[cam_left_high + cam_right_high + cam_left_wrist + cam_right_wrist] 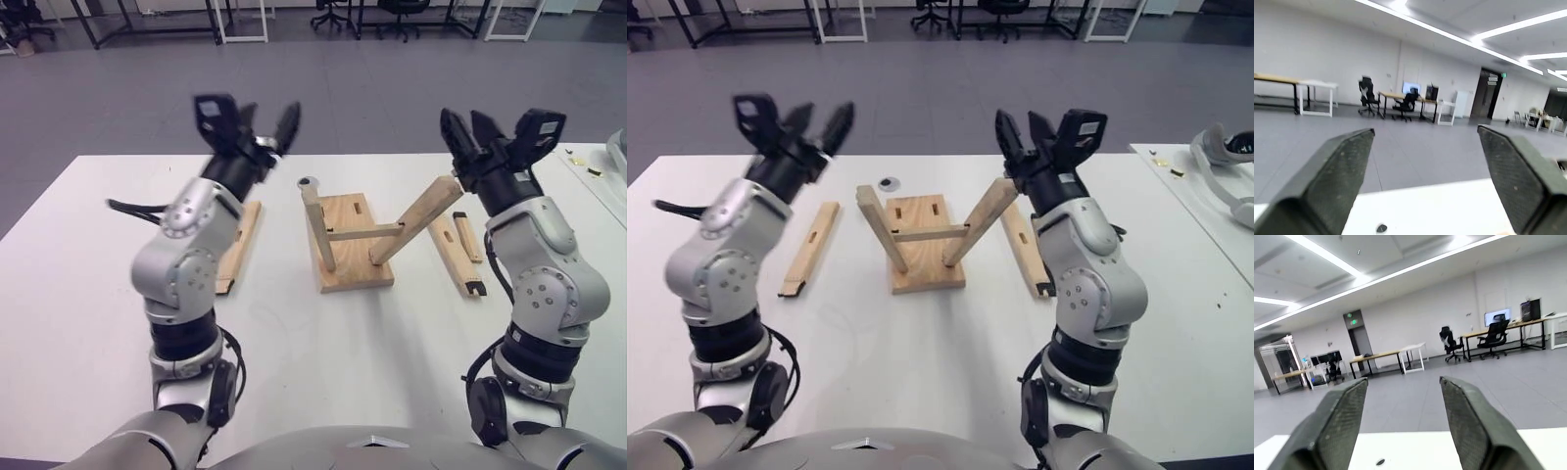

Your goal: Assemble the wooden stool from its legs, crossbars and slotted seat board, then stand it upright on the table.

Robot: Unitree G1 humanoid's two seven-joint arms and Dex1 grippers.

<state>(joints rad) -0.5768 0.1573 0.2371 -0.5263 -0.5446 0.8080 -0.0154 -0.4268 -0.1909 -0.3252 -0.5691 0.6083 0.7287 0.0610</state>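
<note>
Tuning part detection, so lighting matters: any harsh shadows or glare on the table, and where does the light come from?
Left eye view: white table evenly lit, no glare; the pale wooden seat board casts only a faint, soft shadow. Left wrist view: long bright ceiling light strips overhead; right wrist view shows the same.

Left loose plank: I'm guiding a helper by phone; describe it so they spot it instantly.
On the white table, find the seat board in the middle with two legs sticking up. The plank lies flat on the robot's left of it, alone; the loose pieces on the right lie paired.
</note>
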